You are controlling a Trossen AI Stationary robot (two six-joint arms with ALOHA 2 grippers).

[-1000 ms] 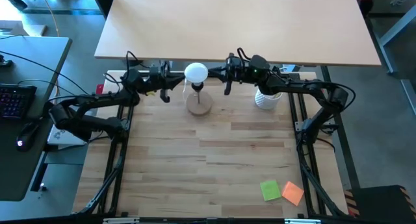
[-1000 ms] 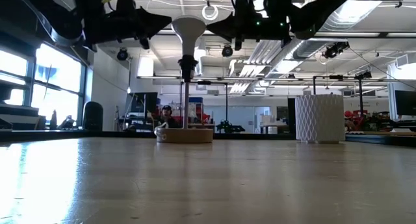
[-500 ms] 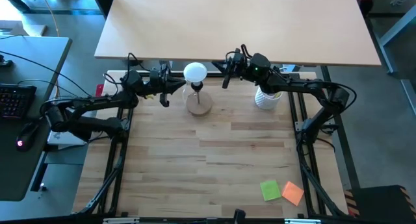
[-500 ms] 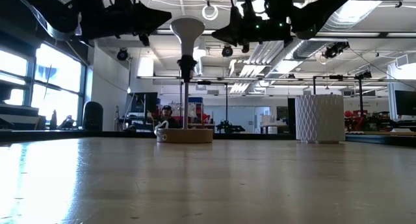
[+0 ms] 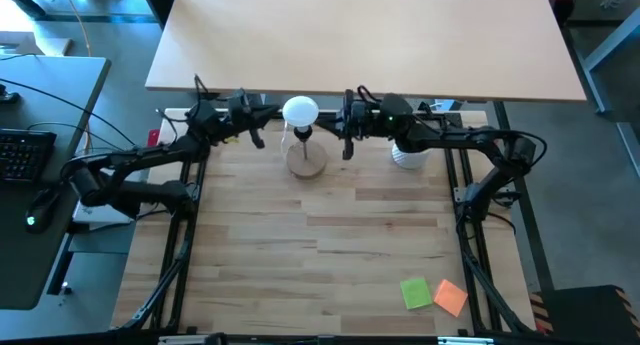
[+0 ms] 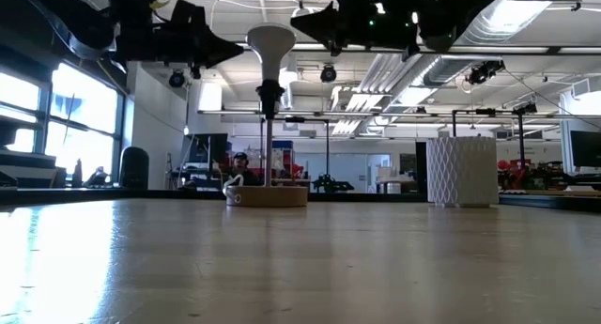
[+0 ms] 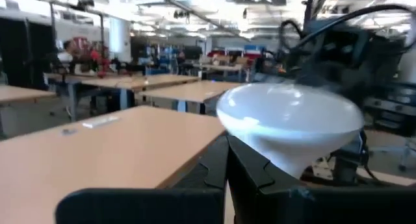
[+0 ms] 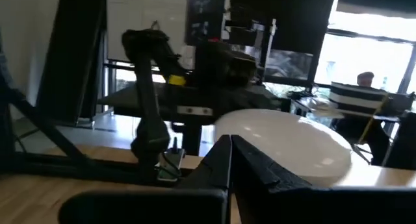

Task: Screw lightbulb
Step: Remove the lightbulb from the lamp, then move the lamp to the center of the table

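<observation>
The white lightbulb (image 5: pixel 301 112) (image 6: pixel 270 40) stands globe up, its narrow end in the black socket (image 6: pixel 269 94) on the stem of the round wooden lamp base (image 5: pixel 307 163) (image 6: pixel 268 194), at the table's far middle. My left gripper (image 5: pixel 272 116) (image 6: pixel 240 52) is shut and level at the bulb's left side. My right gripper (image 5: pixel 336 116) (image 6: pixel 294 22) is shut and level at its right side, near the globe's top. Each wrist view shows the globe (image 7: pixel 289 123) (image 8: pixel 286 143) just beyond the shut fingertips. My left gripper comes level from the table's left, its shut fingertips (image 7: pixel 229 146) at the globe's lower side; whether they touch it I cannot tell. My right gripper comes level from the table's right, its shut fingertips (image 8: pixel 227 146) by the globe's upper edge; I cannot tell whether they touch it.
A white ribbed cup (image 5: pixel 410 153) (image 6: pixel 461 171) stands right of the lamp, under my right arm. Green (image 5: pixel 416 292) and orange (image 5: pixel 451 297) notes lie at the near right. A person (image 8: pixel 361 97) sits in the room beyond the table.
My right gripper drew back a little from the bulb, then came in again with its tip higher, by the globe's top. My left gripper's tip has dipped from the globe's widest level to just below it. The bulb and lamp have stayed put.
</observation>
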